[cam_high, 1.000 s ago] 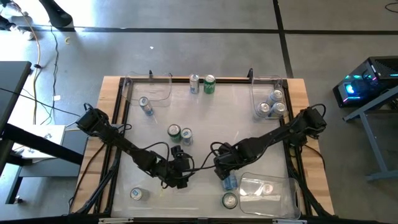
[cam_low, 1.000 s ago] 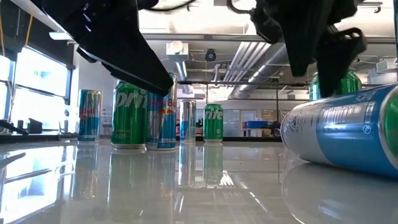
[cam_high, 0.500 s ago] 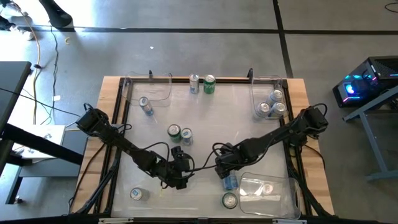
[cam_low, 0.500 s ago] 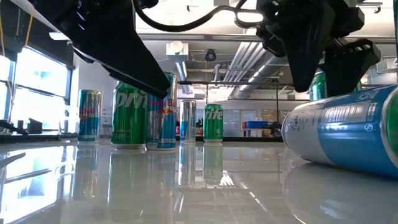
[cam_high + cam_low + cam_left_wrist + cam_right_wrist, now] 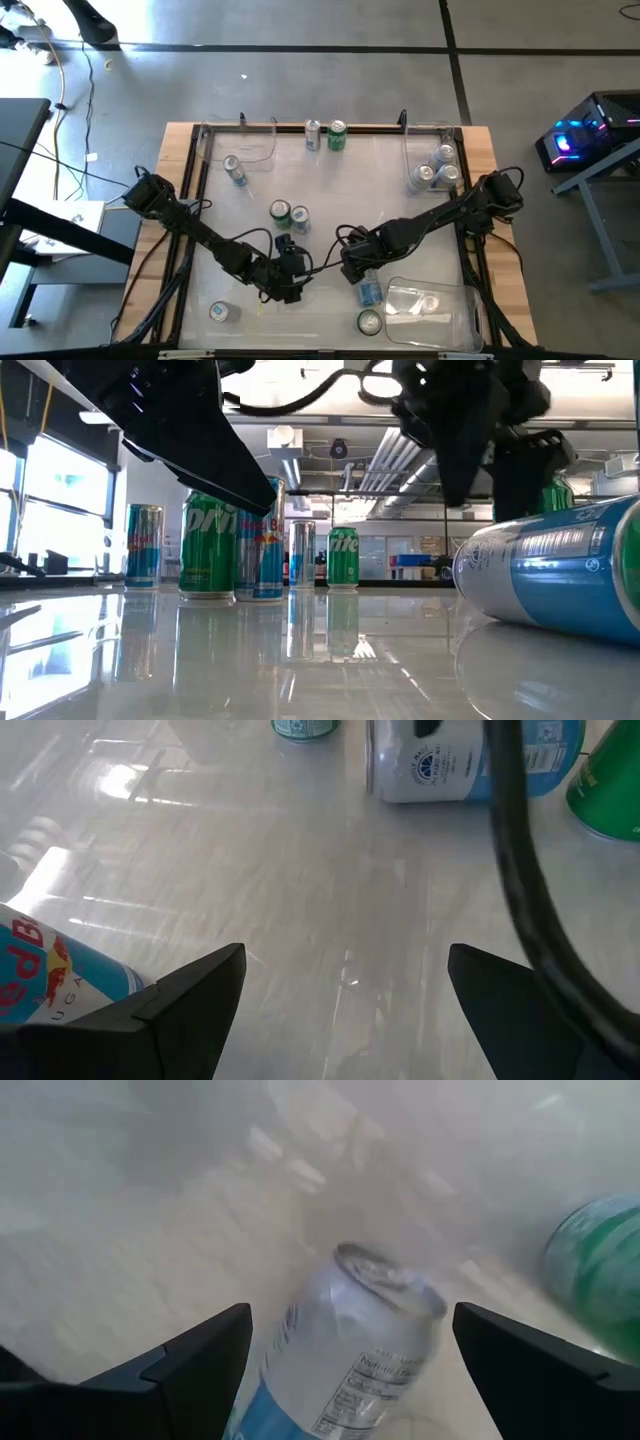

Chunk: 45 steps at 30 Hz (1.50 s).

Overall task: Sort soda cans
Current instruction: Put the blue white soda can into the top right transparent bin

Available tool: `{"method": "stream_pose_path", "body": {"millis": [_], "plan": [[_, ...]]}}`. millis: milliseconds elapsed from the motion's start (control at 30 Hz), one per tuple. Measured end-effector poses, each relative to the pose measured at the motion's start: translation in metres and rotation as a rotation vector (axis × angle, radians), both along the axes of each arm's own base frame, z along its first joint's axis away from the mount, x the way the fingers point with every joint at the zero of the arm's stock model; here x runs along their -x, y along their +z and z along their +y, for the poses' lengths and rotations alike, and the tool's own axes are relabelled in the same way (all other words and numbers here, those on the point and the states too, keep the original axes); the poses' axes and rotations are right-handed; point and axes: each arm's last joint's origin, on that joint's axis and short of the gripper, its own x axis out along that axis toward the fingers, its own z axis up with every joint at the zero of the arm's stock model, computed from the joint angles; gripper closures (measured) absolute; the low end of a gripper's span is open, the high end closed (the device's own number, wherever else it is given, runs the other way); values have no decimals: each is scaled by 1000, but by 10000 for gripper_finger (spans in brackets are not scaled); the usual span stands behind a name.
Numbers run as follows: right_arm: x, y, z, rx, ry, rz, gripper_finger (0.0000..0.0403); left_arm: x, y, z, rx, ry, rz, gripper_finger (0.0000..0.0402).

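From the high view, the right gripper (image 5: 357, 272) sits low over the middle of the bench (image 5: 390, 190), just above a blue and white can (image 5: 369, 292) lying on its side, with a green can (image 5: 370, 322) a bit past that next to a clear bin (image 5: 430, 305). The left gripper (image 5: 290, 285) is just across from it, holding nothing, with two cans standing together (image 5: 289, 214) behind it. More cans sit in the far right bin (image 5: 437, 167) and along the back edge. Low view: the fallen blue can (image 5: 550, 575) fills the right side, the right arm's dark fingers hanging just over it, apart from it. Left wrist view: jaws spread wide and empty, a red and blue can (image 5: 55, 975) right beside one finger (image 5: 150, 1020). Right wrist view: jaws wide open too, with the tipped can (image 5: 340, 1350) lying between them but not gripped.
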Motion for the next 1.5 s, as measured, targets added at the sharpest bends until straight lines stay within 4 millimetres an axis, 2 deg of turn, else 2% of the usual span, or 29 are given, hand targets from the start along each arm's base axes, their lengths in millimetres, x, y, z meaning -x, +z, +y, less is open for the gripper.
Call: {"method": "stream_pose_path", "body": {"millis": [100,300,500,667,800,967,1233,1500], "plan": [[-2,13,5,17,7,-28,61,0,0,0,0,1,-1,58],[-2,25,15,59,115,-79,61,0,0,0,0,0,0,58],[-16,21,29,42,197,-213,61,-1,0,1,2,5,-2,58],[-19,-7,32,67,168,-84,61,0,0,1,0,6,2,58],[-15,-14,33,79,153,-21,61,0,0,1,2,5,2,58],[-14,-11,35,94,164,-22,61,-1,0,1,4,6,-1,57],[-12,15,35,130,239,38,61,-1,0,2,15,19,-5,58],[-4,8,35,24,355,141,61,-1,0,2,14,19,-2,57]]}}
